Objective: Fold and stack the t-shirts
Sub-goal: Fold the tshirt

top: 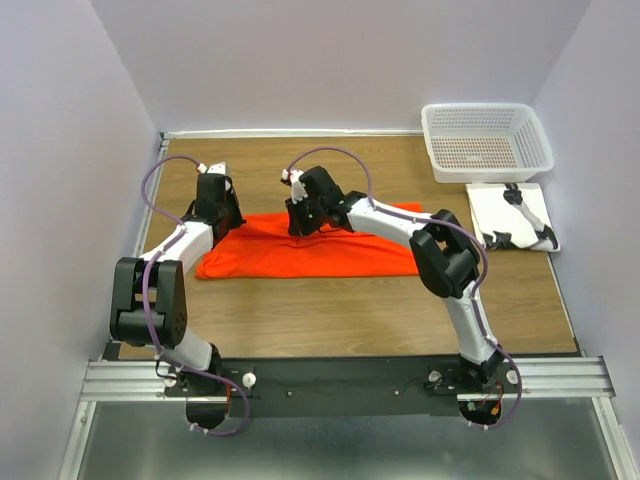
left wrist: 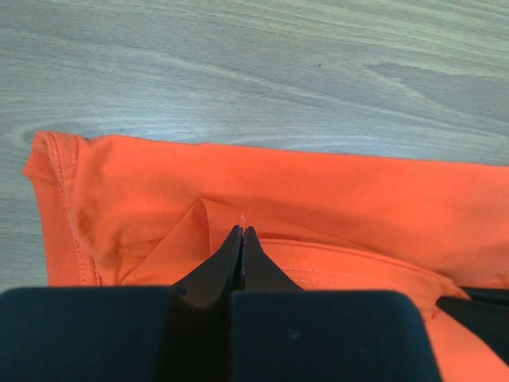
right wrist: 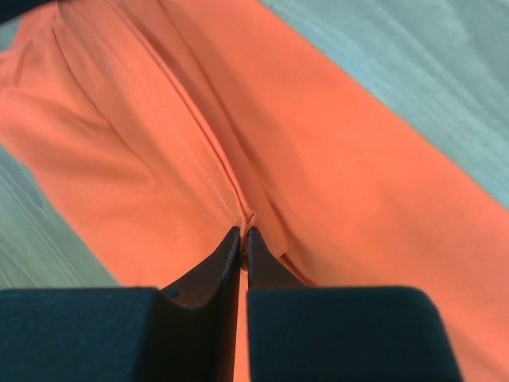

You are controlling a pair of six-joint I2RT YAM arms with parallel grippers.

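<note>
An orange-red t-shirt (top: 330, 250) lies folded into a long band across the middle of the wooden table. My left gripper (top: 222, 215) is at the band's far left edge, shut on a fold of the cloth (left wrist: 199, 227); the sleeve hem (left wrist: 56, 207) shows to its left. My right gripper (top: 300, 226) is at the band's far edge near the middle, shut on a stitched hem of the t-shirt (right wrist: 215, 175). Both sets of fingers are pinched tight with cloth between them.
A white mesh basket (top: 487, 141) stands at the back right. In front of it lies a folded white t-shirt (top: 482, 205) with a black print (top: 528, 222) on it. Bare wood (top: 350, 310) lies between the shirt and the arm bases.
</note>
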